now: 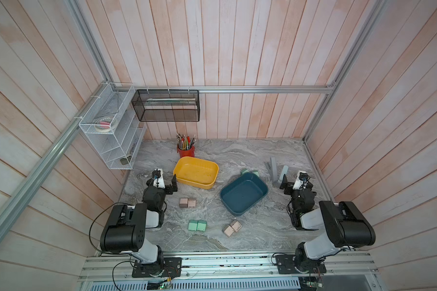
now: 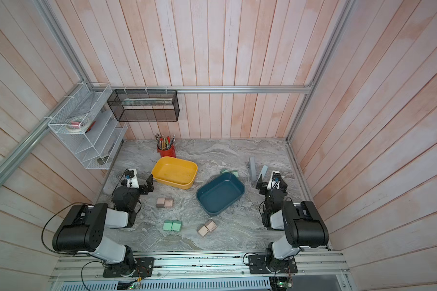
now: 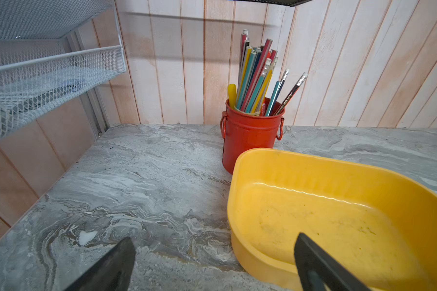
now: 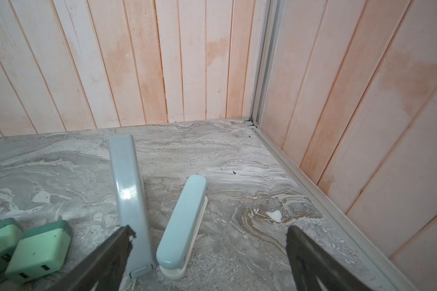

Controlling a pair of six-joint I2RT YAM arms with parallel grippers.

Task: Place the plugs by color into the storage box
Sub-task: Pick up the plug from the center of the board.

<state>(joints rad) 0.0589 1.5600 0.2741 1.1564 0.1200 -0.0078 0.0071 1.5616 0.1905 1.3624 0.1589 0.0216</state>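
Note:
Two storage boxes sit mid-table in both top views: a yellow one (image 1: pixel 194 185) and a dark blue one (image 1: pixel 254 201), neither holding anything. On the marble lie a pinkish-tan pair of plugs (image 1: pixel 188 202), a mint green pair (image 1: pixel 197 225) and another tan pair (image 1: pixel 232 228). Two more green plugs (image 1: pixel 250 172) (image 4: pixel 39 249) sit behind the blue box. My left gripper (image 1: pixel 172 186) (image 3: pixel 215 239) hangs open beside the yellow box's (image 3: pixel 313 173) near corner. My right gripper (image 1: pixel 284 185) (image 4: pixel 210 229) is open too, near the back right, with nothing in it.
A red pencil cup (image 1: pixel 186 151) (image 3: pixel 250 141) stands behind the yellow box. A long grey stapler (image 4: pixel 129 191) and a pale blue one (image 4: pixel 184 221) lie right in front of my right gripper. A white wire rack (image 1: pixel 109 133) and a black mesh basket (image 1: pixel 165 105) hang at the back left.

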